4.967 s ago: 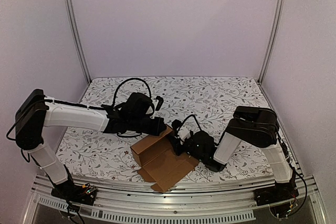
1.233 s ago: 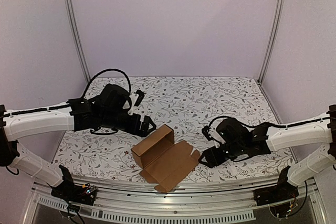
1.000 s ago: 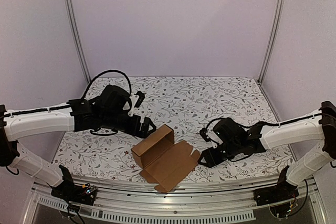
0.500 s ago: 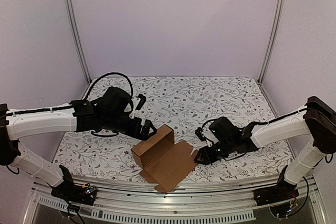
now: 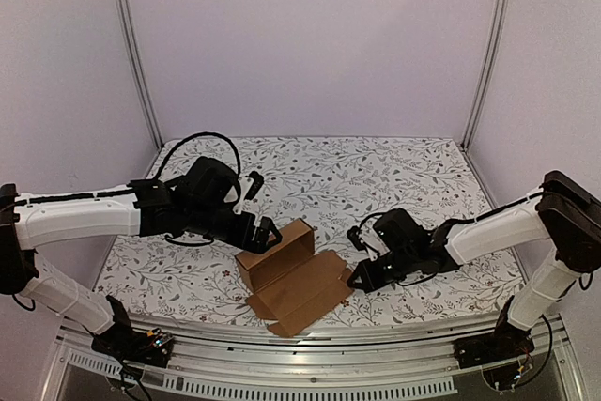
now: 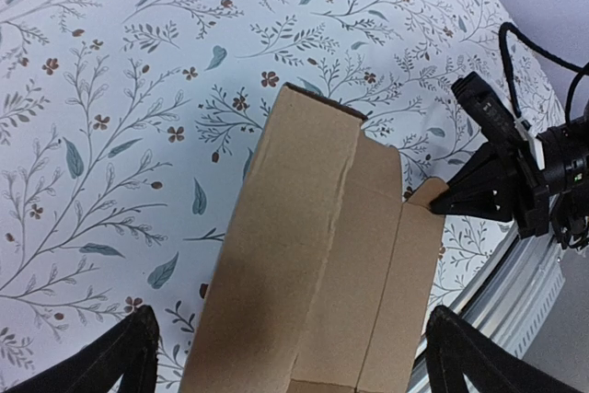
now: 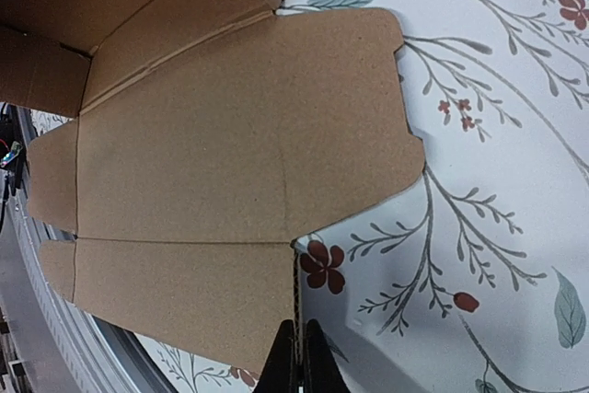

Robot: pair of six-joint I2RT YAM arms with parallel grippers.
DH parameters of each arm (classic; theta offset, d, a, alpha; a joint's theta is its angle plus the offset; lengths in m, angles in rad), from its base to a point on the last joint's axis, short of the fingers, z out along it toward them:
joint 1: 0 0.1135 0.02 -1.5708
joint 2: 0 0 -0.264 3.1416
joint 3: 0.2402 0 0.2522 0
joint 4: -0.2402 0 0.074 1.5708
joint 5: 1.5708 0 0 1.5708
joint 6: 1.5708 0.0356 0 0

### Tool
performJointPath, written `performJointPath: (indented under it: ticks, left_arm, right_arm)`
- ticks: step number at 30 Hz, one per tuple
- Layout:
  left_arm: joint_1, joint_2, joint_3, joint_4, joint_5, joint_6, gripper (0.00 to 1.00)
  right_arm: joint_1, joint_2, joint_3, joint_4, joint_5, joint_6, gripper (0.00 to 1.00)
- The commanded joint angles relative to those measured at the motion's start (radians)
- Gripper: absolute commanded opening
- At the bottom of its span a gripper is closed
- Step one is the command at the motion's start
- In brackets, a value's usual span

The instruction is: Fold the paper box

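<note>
Top external: box [image 5: 291,274] on floral tablecloth [image 5: 394,171], lilac walls [image 5: 310,44].

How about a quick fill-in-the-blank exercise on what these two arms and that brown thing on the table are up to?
1. The paper box is a partly folded piece of plain brown ____.
2. The left gripper hovers over the box with its jaws ____.
3. The right gripper has its jaws ____, its tips at the edge of the box's flat part.
4. The tablecloth is printed with leaves and ____.

Missing words: cardboard; open; shut; flowers.
</note>
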Motion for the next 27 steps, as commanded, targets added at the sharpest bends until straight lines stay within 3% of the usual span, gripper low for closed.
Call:
performJointPath:
  ticks: [1,10,22,27]
  left_arm:
    - [0.013,0.001,0.003,-0.035,0.000,0.007,1.00]
    - [0.013,-0.125,0.006,-0.036,-0.058,0.009,0.99]
    - [0.013,-0.388,-0.018,0.005,-0.103,0.033,1.00]
    - [0.013,-0.424,-0.006,0.008,-0.086,0.040,1.00]
  right_arm:
    - [-0.005,-0.076,0.023,-0.086,0.019,-0.040,0.00]
    - [0.014,-0.285,0.179,-0.420,0.147,-0.209,0.00]
    - [0.166,-0.414,0.456,-0.768,0.447,-0.464,0.00]
    - [0.228,-0.416,0.595,-0.905,0.547,-0.574,0.00]
